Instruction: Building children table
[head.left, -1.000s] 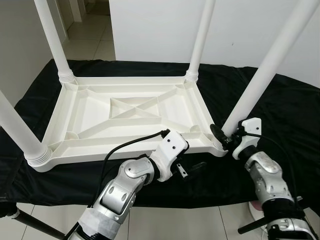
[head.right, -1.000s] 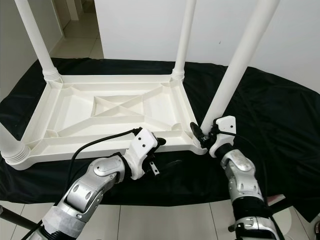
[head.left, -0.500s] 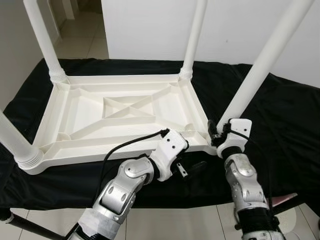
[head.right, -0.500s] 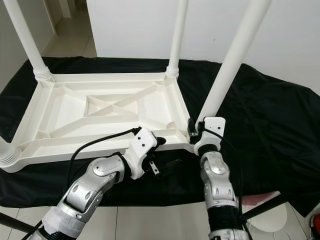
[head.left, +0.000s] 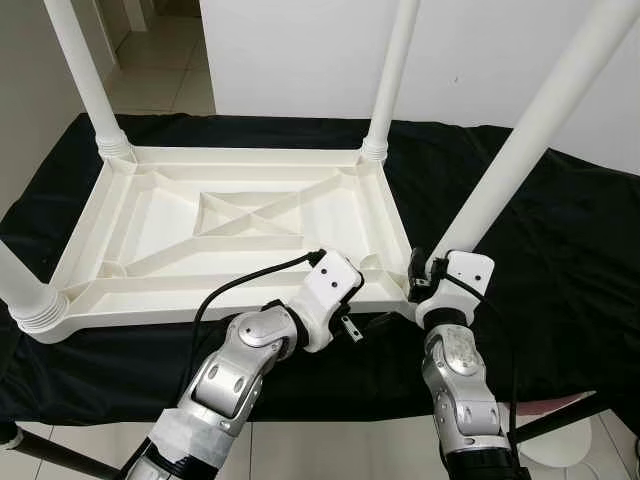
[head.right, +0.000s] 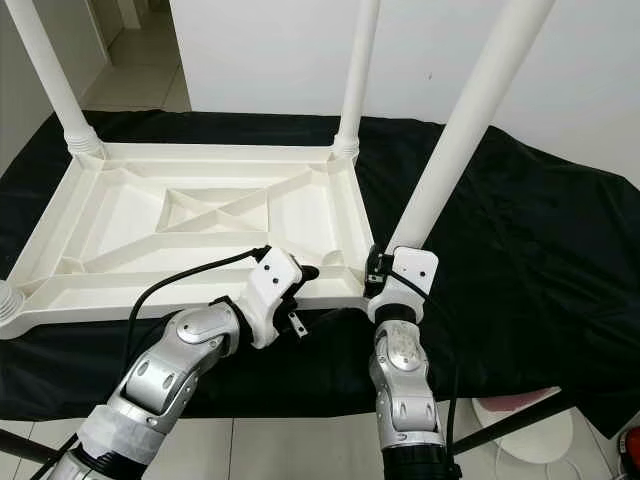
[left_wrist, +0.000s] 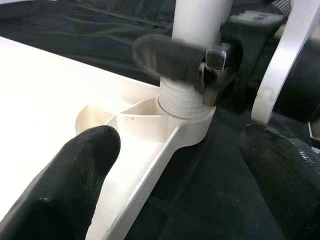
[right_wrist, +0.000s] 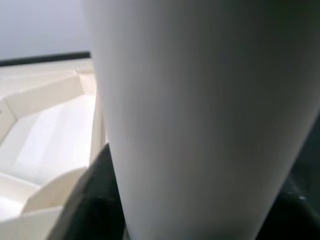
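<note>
A white plastic children's table (head.left: 150, 308) lies upside down on a black cloth, with its legs pointing up. At its near right corner stands one leg (head.left: 520, 150), screwed into a ribbed socket (left_wrist: 182, 102). My right gripper (head.right: 385, 268) is shut on this leg just above the socket, and the leg (right_wrist: 200, 100) sits between its fingers. My left gripper (head.right: 320, 292) is open at the table's near edge, just left of that corner. One of its fingers (left_wrist: 82, 170) lies over the rim and the other (left_wrist: 280, 175) hangs outside, over the cloth.
Two far legs (head.left: 85, 80) (head.left: 390, 75) and the near left leg (head.left: 20, 285) stand upright. The black cloth (head.left: 570, 250) ends at a front edge above the tiled floor. A black stand leg (head.left: 555, 415) and a white-pink object (head.left: 565, 445) lie at the lower right.
The camera has shifted. My left gripper stayed about where it was, at the table's near rim. My right wrist drew closer to the leg's base.
</note>
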